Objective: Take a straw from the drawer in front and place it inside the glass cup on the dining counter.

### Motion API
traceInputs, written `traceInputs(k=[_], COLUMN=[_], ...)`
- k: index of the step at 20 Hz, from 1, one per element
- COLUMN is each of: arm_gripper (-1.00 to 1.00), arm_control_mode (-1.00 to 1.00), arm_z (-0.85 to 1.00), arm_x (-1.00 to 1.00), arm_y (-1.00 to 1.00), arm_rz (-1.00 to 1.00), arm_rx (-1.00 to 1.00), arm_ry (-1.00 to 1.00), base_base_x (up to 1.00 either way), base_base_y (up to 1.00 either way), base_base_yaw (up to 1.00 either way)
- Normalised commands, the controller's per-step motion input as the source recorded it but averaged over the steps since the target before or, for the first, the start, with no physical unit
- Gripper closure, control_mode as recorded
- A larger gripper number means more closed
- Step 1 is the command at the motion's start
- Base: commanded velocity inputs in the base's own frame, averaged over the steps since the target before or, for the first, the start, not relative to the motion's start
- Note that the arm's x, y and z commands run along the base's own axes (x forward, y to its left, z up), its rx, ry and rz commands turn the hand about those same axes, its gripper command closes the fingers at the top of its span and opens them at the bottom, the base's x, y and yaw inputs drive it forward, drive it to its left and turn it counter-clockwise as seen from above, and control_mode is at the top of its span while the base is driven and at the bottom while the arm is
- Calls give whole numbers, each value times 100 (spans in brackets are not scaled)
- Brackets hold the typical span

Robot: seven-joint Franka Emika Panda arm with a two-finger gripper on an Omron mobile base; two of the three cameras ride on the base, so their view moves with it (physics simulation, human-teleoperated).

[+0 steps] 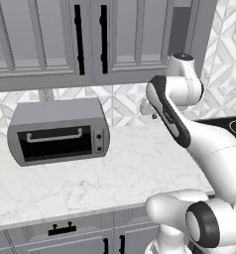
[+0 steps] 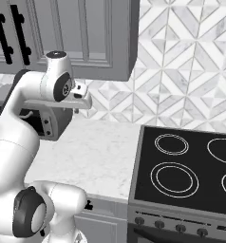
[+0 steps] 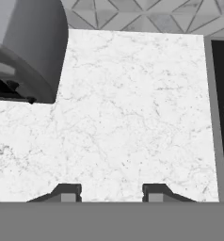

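My gripper (image 3: 111, 194) hangs over the white marble worktop (image 3: 132, 122), looking down at it. Its two fingertips (image 3: 69, 193) stand apart with nothing between them, so it is open. In the right base view the gripper (image 2: 77, 109) sits at the end of the raised, folded arm, above the worktop and next to the toaster oven. A grey drawer front with a black horizontal handle (image 1: 62, 229) is shut below the worktop's front edge. The straw is hidden. The glass cup and the dining counter are out of view.
A grey toaster oven (image 1: 60, 131) stands on the worktop's left part, close to the hand. A black cooktop (image 2: 186, 166) borders the worktop on the right. Grey wall cabinets with vertical black handles (image 1: 79, 39) hang above.
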Motion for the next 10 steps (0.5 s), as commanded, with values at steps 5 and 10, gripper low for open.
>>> traceInputs(k=[5, 10], arm_gripper=[-100, -100], arm_control_mode=[100, 100], arm_z=[0, 0], arm_x=[0, 0], arm_y=[0, 0], arm_rz=[0, 0], arm_rx=[0, 0], arm_ry=[0, 0], base_base_x=[-28, -62], base_base_y=[0, 38], base_base_yaw=[0, -14])
